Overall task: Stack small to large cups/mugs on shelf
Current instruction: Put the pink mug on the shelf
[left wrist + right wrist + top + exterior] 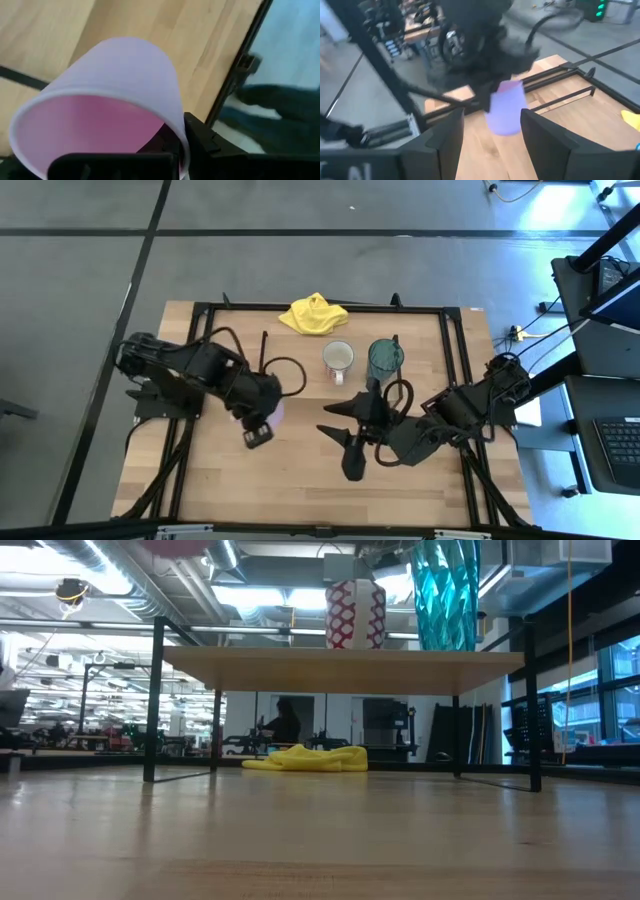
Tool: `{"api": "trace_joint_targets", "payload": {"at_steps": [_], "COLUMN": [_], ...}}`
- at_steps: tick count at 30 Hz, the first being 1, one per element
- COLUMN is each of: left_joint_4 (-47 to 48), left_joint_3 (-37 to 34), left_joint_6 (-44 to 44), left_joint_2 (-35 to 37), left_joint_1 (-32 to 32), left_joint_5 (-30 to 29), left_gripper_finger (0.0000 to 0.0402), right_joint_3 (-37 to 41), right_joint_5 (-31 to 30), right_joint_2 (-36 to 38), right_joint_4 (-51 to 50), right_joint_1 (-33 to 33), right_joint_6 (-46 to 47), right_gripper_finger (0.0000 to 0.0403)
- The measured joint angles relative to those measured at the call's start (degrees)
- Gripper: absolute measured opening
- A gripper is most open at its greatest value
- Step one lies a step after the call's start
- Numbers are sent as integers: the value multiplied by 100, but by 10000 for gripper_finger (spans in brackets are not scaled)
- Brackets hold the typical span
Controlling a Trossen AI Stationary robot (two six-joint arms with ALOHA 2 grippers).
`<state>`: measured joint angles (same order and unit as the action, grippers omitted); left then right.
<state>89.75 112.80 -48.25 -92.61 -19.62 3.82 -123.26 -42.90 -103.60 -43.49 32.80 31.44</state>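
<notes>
The small pink mug hangs in my left gripper, in the air by the shelf's left end; its base shows at the low view's top edge. Its handle is hidden. The white-cream mug, red-patterned on its side, and the teal-green cup stand upright on their bases on the shelf. My right gripper is open and empty, right of the pink mug, facing it. My left gripper holds the pink mug by its rim wall, one finger inside the opening and one outside. The fingers come from above. The mug hangs below them, mouth up, lifted clear of the table and shelf.
A yellow cloth lies on the table behind the shelf, also in the low view. The shelf's dark wire legs stand on the tabletop. Bare wooden tabletop lies toward the near edge.
</notes>
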Motion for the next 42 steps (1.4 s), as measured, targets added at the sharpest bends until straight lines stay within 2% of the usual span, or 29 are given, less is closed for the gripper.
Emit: {"api": "trace_joint_targets", "payload": {"at_steps": [3,5,9,15,21,26,31,36,42], "left_joint_4": [10,2,-19,-48,-165,-396,-496,-363,-362], "left_joint_3": [396,562,718,718,731,717,718,719,720], "left_joint_6": [-344,-715,-1359,-2087,-2374,-2636,-3165,-3730,-4148], "left_joint_2": [-196,-273,-337,-359,-467,-719,-1044,-1350,-1592], "left_joint_1": [180,319,739,1418,2174,2671,2851,2913,2833], "left_joint_5": [-96,-398,-700,-989,-572,-185,172,284,295], "left_gripper_finger": [4,4,4,4,4,5,5,5,17], "right_joint_3": [0,0,0,0,-7,-7,-7,0,0], "right_joint_5": [212,287,249,-770,-1211,-1550,-1513,-831,-578], "right_joint_2": [128,254,672,1535,2391,2786,3057,3470,3923], "right_joint_4": [-296,-524,-856,-1147,-1943,-2719,-3470,-4125,-4662], "right_joint_1": [85,189,488,867,903,900,900,900,900], "right_joint_6": [-153,-425,-810,-785,-11,574,931,1170,1409], "right_gripper_finger": [197,197,197,197,197,197,197,197,197]}}
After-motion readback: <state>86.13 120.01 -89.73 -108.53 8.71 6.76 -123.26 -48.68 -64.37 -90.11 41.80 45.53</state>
